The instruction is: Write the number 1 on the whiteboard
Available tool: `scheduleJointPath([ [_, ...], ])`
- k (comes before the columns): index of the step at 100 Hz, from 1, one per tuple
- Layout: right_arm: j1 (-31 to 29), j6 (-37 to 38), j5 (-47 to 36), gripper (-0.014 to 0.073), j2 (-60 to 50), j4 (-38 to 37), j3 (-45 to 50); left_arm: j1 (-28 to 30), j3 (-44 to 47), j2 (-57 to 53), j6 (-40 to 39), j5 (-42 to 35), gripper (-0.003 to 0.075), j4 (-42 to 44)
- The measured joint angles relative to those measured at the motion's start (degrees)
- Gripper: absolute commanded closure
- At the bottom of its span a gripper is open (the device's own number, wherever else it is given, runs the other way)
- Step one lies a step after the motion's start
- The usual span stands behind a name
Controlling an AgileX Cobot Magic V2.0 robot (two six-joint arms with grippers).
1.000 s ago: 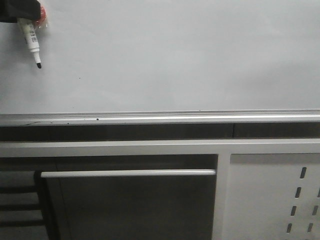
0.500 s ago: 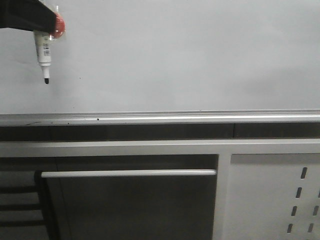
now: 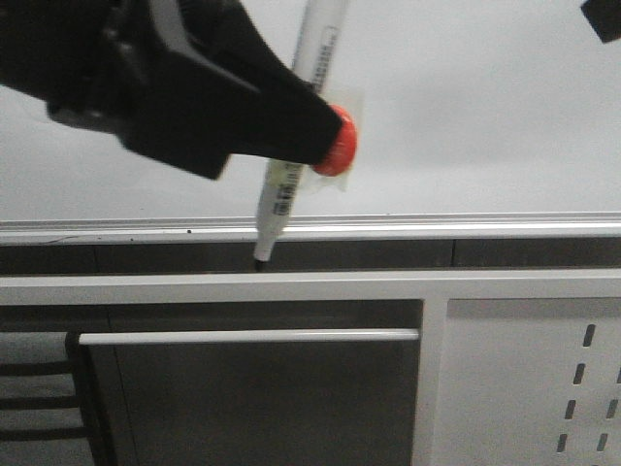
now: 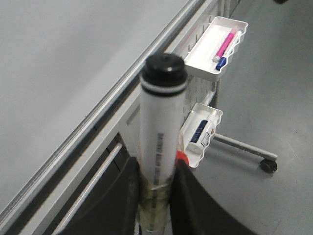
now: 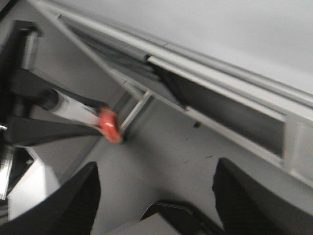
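In front of the whiteboard point(image 3: 437, 126), a marker point(image 3: 291, 146) is clamped tip-down in the left hand point(image 3: 325, 146), its tip seen over the board's rail point(image 3: 437, 229), no stroke is seen on the board, and the right hand point(image 5: 151, 196) is held wide, empty.

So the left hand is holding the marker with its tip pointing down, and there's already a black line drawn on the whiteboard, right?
Not quite. The left hand does hold the marker with its tip down, in front of the silver rail. But the whiteboard has no line on it: the front view shows its visible surface blank, though the hand covers part of it.
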Motion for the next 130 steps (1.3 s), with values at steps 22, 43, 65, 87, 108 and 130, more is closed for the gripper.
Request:
scheduleJointPath([
  [22, 4.1, -0.6, 6.0, 0.0146, 7.3, 0.5, -8.5, -2.0, -4.4, 5.0, 0.0, 1.9, 0.0741, 1.8],
  [43, 6.5, -0.9, 7.5, 0.0146, 10.2, 0.4, -11.5, -2.3, -6.6, 6.4, 0.0, 2.3, 0.0741, 2.6],
  [65, 6.7, -0.9, 9.3, 0.0165, 12.1, 0.2, -12.1, -2.3, -8.0, 6.4, 0.0, 2.4, 0.0741, 3.7],
  [87, 6.7, -2.1, 9.4, 0.0482, 12.4, 0.1, -12.1, -2.3, -8.4, 6.4, 0.0, 2.2, 0.0741, 4.2],
  [108, 6.8, -4.1, 9.3, 0.0662, 12.4, -0.7, -12.3, -2.3, -8.4, 6.5, 0.0, 1.7, 0.074, 4.3],
  [130, 6.8, -4.5, 8.9, 0.0656, 12.4, -1.0, -12.3, -2.3, -8.4, 6.5, -0.1, 1.7, 0.0612, 4.1],
])
